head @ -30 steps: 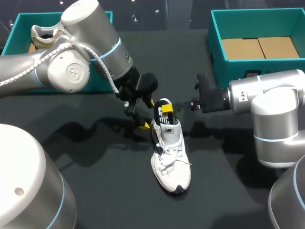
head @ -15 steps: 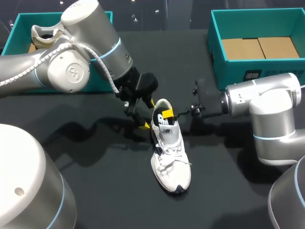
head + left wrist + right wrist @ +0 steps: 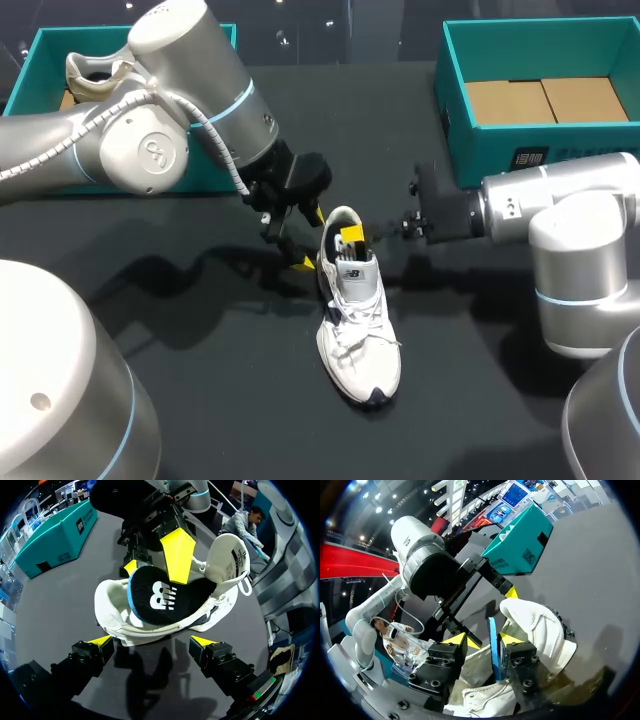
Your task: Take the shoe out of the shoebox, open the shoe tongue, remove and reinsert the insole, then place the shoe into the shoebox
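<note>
Shoe (image 3: pixel 358 320) is out, insole (image 3: pixel 165 600) half-raised at the right gripper (image 3: pixel 482 639), grip unclear; left gripper (image 3: pixel 151 642) gapes; reseating and boxing remain.

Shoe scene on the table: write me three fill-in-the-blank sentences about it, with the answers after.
1. The left gripper is ___, its yellow tips beside the white shoe.
2. The black insole sticks partly out of the shoe's ___ end.
3. The second shoe sits in the shoebox on the robot's ___ side.
Missing words: open; heel; left.
</note>
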Motion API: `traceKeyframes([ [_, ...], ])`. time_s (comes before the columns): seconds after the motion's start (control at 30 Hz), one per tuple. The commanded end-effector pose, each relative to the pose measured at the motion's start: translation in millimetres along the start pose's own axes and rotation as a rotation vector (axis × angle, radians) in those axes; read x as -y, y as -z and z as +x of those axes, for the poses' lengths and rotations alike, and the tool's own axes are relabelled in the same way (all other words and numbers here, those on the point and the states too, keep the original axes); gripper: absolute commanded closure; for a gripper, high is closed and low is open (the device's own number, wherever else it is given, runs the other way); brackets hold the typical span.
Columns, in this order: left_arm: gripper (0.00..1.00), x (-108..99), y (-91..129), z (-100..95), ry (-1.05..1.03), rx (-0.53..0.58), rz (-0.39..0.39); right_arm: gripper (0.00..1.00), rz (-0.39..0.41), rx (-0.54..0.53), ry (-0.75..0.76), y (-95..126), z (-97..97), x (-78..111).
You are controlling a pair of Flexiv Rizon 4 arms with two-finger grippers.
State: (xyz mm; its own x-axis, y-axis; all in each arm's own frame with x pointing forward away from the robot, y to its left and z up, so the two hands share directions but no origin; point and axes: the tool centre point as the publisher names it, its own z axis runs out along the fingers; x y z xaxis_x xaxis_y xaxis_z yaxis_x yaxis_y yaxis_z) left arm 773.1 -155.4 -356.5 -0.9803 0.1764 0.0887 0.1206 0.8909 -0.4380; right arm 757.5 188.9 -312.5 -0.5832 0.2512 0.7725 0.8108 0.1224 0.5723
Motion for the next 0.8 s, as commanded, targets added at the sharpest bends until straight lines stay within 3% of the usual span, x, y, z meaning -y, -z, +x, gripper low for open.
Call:
traceKeyframes([
  [0.03,0.00,-2.7,8.4,2.5,-0.013,0.007,0.003,0.55,0.023,0.007,0.001,3.4,0.1,-8.6],
  [0.37,0.00,-14.7,34.1,4.5,-0.052,0.015,0.001,0.54,0.031,0.053,-0.022,21.2,-5.3,-13.2],
  [0.8,0.00,-47.4,94.6,-0.2,-0.224,-0.047,-0.037,0.54,0.080,0.233,-0.142,76.8,-10.9,-23.5],
])
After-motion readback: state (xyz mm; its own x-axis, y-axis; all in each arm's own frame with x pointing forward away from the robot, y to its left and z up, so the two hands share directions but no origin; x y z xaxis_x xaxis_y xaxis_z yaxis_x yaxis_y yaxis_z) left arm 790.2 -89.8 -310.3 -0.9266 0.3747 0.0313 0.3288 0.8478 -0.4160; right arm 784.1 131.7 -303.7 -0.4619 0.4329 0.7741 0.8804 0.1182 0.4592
